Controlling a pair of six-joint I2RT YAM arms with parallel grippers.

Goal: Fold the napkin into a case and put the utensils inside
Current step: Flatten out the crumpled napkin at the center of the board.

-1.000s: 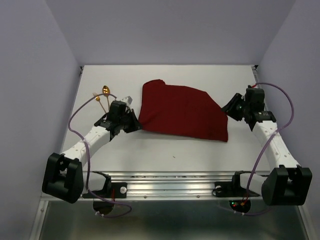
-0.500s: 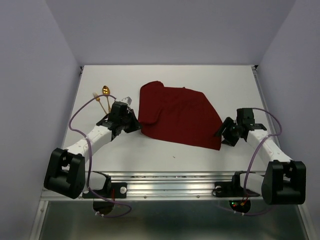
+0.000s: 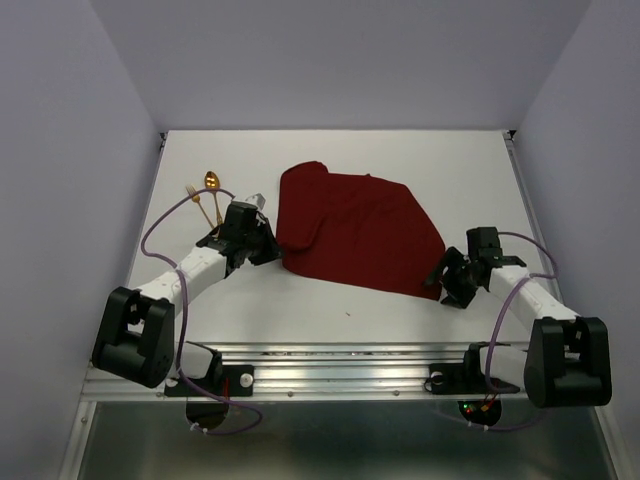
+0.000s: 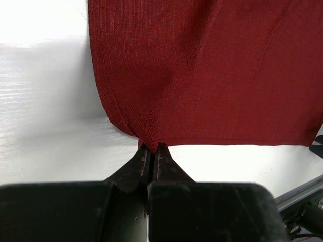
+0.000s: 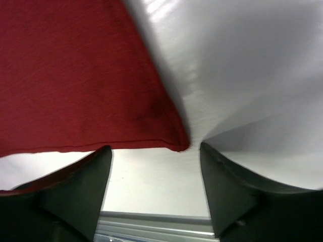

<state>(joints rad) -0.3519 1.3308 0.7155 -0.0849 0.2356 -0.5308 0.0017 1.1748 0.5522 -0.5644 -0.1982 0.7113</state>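
Clenched tight, left gripper (image 3: pixel 268 243), both black fingers pressed together on the near-left corner of the dark red square cloth napkin (image 3: pixel 355 230). In the left wrist view, fingertips (image 4: pixel 143 160) meeting with a small tuck of the cloth hem pinched between them.

Just left of that gripper and farther back, on the white table (image 3: pixel 400 150): small shiny gold fork (image 3: pixel 200 207) and small shiny gold spoon (image 3: pixel 214 195), side by side, fork on the left, near the napkin but apart from it. Long axes almost parallel, running near-right to far-left. Tines and oval bowl pointing toward the far-left, thin handles toward the gripper, near ends hidden behind the white left arm (image 3: pixel 190 265) and its purple cable (image 3: pixel 160 225).

Napkin flat on the middle of the table, lopsided in outline, with a curved crease down its left part. Long axis on a diagonal, from a rounded far-left end to a pointed near-right corner. Near edge slanting from the pinched corner rightward and nearer.

Right gripper (image 3: pixel 447 282) at that near-right corner, jaws spread wide, grasping nothing. In the right wrist view, cloth corner on the table just ahead of the gap between the two black fingers (image 5: pixel 75 191). Touching either finger or not: impossible to tell.

Two grippers, one clamped and one spread. One napkin. Two utensils: one fork, one spoon.
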